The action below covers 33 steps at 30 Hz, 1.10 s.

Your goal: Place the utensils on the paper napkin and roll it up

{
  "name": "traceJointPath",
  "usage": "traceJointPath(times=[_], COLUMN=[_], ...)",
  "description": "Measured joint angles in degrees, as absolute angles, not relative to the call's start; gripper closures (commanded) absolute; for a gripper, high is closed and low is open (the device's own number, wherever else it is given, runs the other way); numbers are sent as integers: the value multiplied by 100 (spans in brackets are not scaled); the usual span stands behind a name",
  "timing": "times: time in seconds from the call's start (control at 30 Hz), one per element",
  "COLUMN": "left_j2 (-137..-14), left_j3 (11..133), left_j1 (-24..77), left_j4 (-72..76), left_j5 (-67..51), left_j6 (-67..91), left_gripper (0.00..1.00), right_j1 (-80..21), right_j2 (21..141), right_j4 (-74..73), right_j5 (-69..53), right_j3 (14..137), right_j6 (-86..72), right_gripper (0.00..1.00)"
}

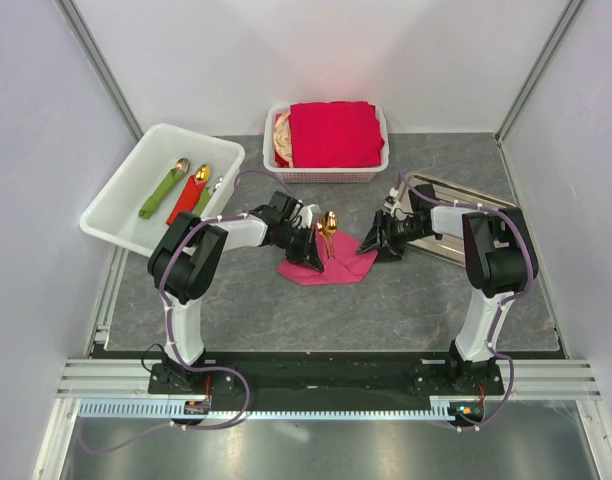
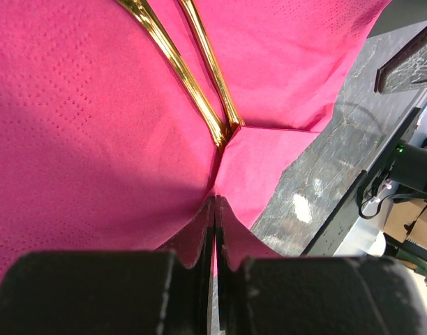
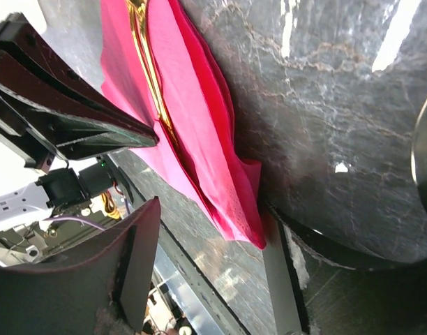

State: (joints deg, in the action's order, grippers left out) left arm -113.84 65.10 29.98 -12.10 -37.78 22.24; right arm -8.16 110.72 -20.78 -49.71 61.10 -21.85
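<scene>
The pink paper napkin [image 1: 331, 265] lies crumpled on the grey table with the gold utensils [image 1: 329, 224] on it, a spoon bowl sticking up at its far edge. In the left wrist view two gold handles [image 2: 199, 77] run down a crease of the napkin [image 2: 81, 125]. My left gripper [image 2: 215, 204] is shut on a pinched fold of the napkin at its left side [image 1: 313, 257]. My right gripper [image 1: 370, 244] stands open at the napkin's right corner. That corner [image 3: 248, 223] hangs between its fingers [image 3: 133, 244], close to the right one.
A white bin [image 1: 121, 195] at the back left holds spoons wrapped in green and red napkin bundles. A white basket [image 1: 378, 165] with a thick stack of red napkins stands at the back centre. A metal tray [image 1: 466, 195] lies behind my right arm.
</scene>
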Motion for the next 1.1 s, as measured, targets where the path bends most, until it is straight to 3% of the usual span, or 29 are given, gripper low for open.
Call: traceJointPath(times=[0.2, 1.1], left_j2=[-11384, -11413], left_j3=[6510, 6532], left_j1=[2998, 2998], left_j4=[-1210, -1210], left_j5=[-3780, -3809], left_j6=[2224, 2226], left_gripper=[94, 94], right_j1=[-808, -808], right_j2=[11072, 10794], right_j4=[-2206, -2276], right_j5=[-5017, -5015], right_j3=[6040, 6040], right_j6=[-2097, -2014], right_gripper=[46, 59])
